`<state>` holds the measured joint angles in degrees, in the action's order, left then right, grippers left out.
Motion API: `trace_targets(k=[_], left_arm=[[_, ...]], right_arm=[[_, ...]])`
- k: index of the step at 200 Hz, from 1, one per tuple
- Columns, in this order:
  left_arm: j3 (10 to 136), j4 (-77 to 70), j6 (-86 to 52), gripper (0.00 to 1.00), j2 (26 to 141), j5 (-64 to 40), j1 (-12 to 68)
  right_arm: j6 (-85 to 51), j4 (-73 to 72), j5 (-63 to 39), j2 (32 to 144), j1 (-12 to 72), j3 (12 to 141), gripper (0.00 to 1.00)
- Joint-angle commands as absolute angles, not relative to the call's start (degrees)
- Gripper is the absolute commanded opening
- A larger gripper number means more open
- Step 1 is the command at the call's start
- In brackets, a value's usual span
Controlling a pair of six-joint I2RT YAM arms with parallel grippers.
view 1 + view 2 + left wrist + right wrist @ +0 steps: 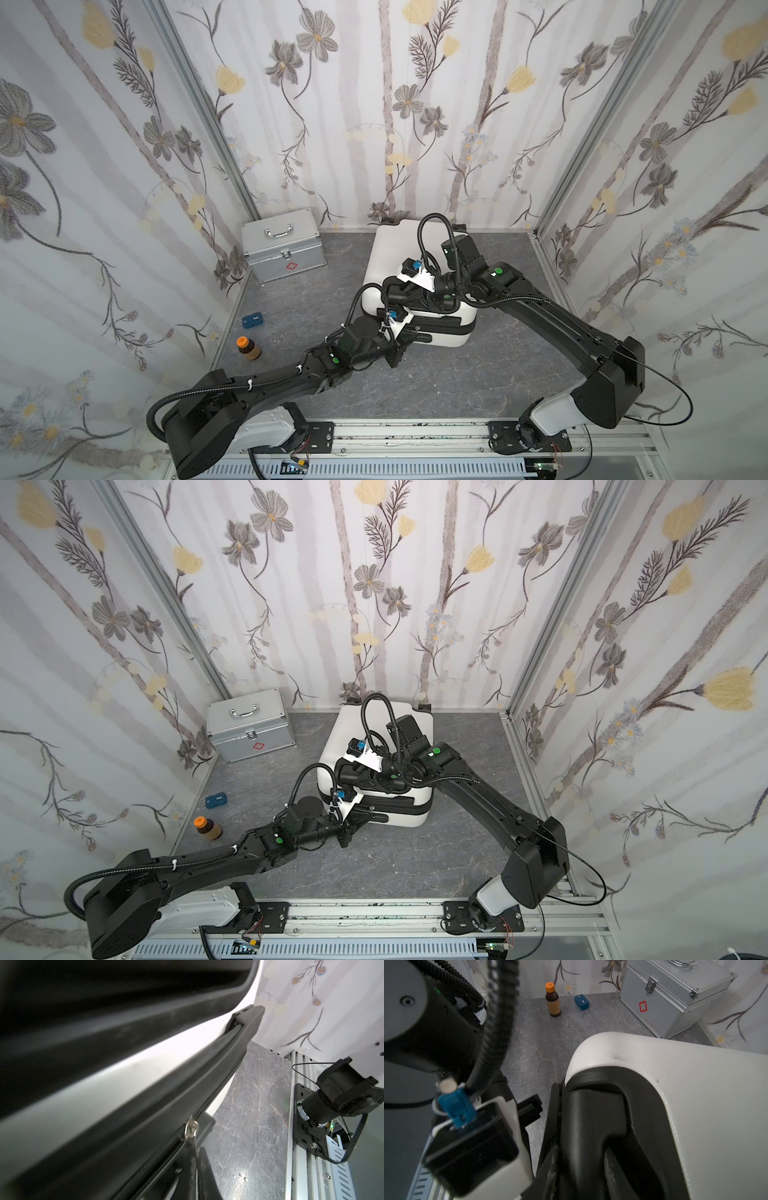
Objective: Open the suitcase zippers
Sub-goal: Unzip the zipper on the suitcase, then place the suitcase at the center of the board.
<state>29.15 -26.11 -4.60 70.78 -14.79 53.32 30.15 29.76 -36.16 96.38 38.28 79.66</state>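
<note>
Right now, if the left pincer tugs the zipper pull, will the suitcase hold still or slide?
Probably slides if unbraced: the suitcase is small and lies flat on a smooth table. Its hard shell looks stiff, so it shouldn't buckle. The right pincer at its top likely steadies it.

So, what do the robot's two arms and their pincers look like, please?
The left arm and right arm are black, with angular links and white shoulder covers. A ribbed black cable loops over each wrist into a blue connector on a white camera bracket. Each forearm joint bears a round green dot. The left pincer and right pincer are plain black.
</note>
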Motion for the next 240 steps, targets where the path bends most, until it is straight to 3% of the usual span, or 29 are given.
trace_targets(k=[1, 63, 90, 102, 120, 137, 177, 240], left_arm=[[31.05, -35.28, -4.47, 0.0, 74.65, -21.75, 56.28], [33.78, -36.64, -5.1, 0.0, 80.64, -20.6, 59.26], [34.64, -27.93, -1.84, 0.32, 77.57, -19.56, 59.16], [34.73, -23.28, 0.01, 0.44, 74.98, -19.26, 59.15], [35.01, -13.69, 3.82, 0.51, 69.41, -18.11, 59.06], [37.24, -1.94, 10.02, 0.54, 64.89, -16.32, 59.06], [48.09, 23.84, 27.85, 0.58, 65.02, -8.68, 59.06], [68.52, 42.83, 46.09, 0.63, 71.9, -10.32, 55.47]], right_arm=[[26.82, 2.62, -37.6, 97.67, 38.06, 78.81, 0.0], [27.86, 0.26, -39.11, 100.47, 37.63, 76.04, 0.0], [28.93, 0.04, -38.11, 98.8, 37.5, 73.75, 0.0], [28.7, 0.03, -37.17, 97.76, 37.3, 72.88, 0.13], [27.19, -0.28, -35.82, 94.85, 37.01, 70.95, 0.38], [23.99, -1.85, -33.22, 89.53, 36.95, 67.15, 0.48], [16.68, -8.52, -26.21, 72.42, 36.97, 50.34, 0.55], [3.32, -24.7, -9.64, 44.25, 37.08, 21.82, 0.58]])
